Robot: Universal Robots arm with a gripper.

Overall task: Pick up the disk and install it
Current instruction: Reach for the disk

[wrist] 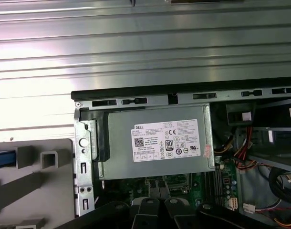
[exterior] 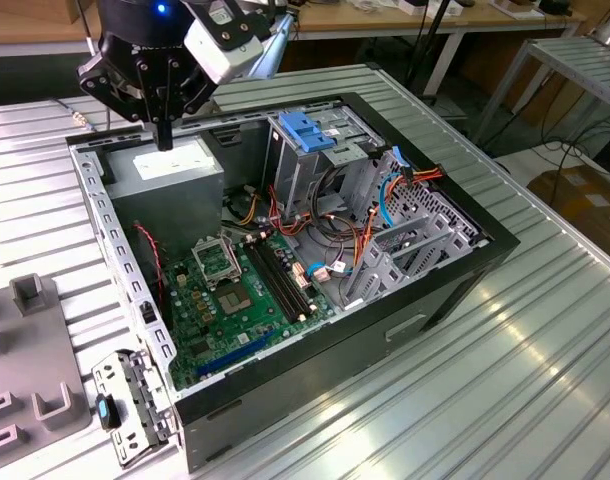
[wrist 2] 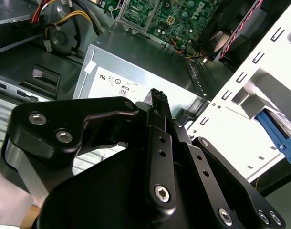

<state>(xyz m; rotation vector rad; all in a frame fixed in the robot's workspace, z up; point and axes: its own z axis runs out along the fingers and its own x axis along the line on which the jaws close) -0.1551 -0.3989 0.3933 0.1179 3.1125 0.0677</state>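
We see the tool with its fingers drawn together into one dark stalk, and nothing is gripped between them. It points straight down over the power supply, close above the grey box's labelled top. We cannot tell whether the tip touches it. The power supply sits in the far corner of the open computer case, toward the exterior view's left, tucked against the perforated metal side rail.

Outside that rail lies a grey fixture with raised slots, and there we find the disk. What we see of it is a strip of its bright blue carrier resting among the fixture's blocks, apart from the tool and outside the case.

Inside the case, just on the exterior view's near side of the power supply, the green motherboard lies flat on the floor. Toward the exterior view's right of the power supply stands the tall grey drive cage, topped by its light-blue latch plate. Orange, red and blue cables run between the cage and the board.

The case rests on a ribbed metal worktop.
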